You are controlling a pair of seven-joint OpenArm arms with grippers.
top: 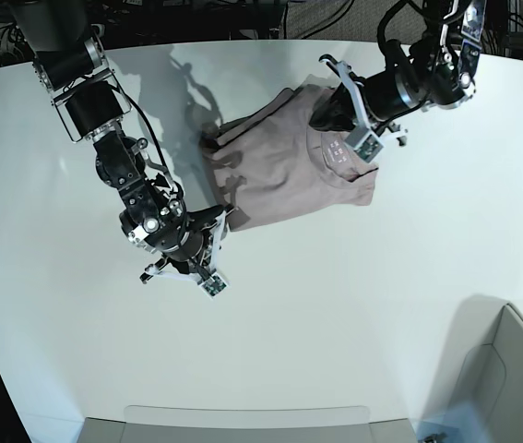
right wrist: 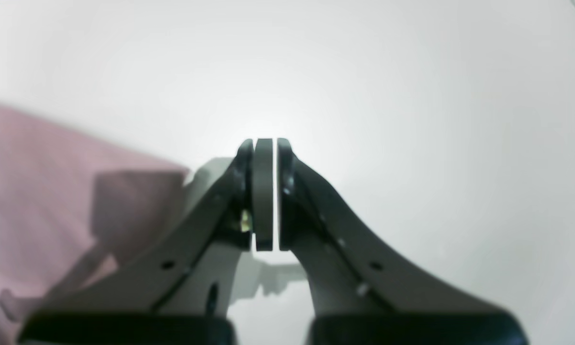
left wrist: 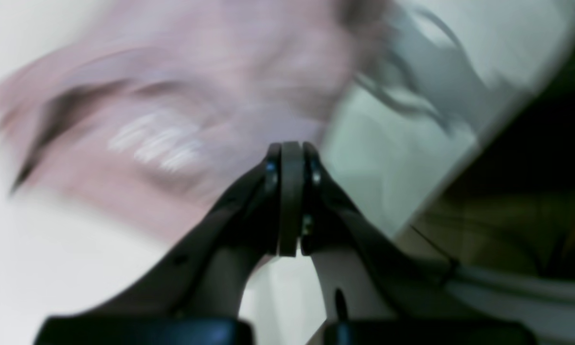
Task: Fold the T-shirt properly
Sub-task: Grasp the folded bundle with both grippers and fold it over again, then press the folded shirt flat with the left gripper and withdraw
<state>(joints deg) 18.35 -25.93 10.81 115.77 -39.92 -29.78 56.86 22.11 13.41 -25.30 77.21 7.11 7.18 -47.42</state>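
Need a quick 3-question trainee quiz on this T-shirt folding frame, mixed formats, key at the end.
1. True or false: the right gripper is clamped on the T-shirt.
2. Multiple choice: in the base view, the T-shirt lies
A. spread flat, sleeves out
B. bunched and rumpled on the white table
C. hanging off the table edge
3. Fill in: in the left wrist view, the jaws of the left gripper are ____, with nothing visible between them.

Key
1. False: the jaws are shut with nothing between them, and the pink cloth lies off to the side over bare table.
2. B
3. shut
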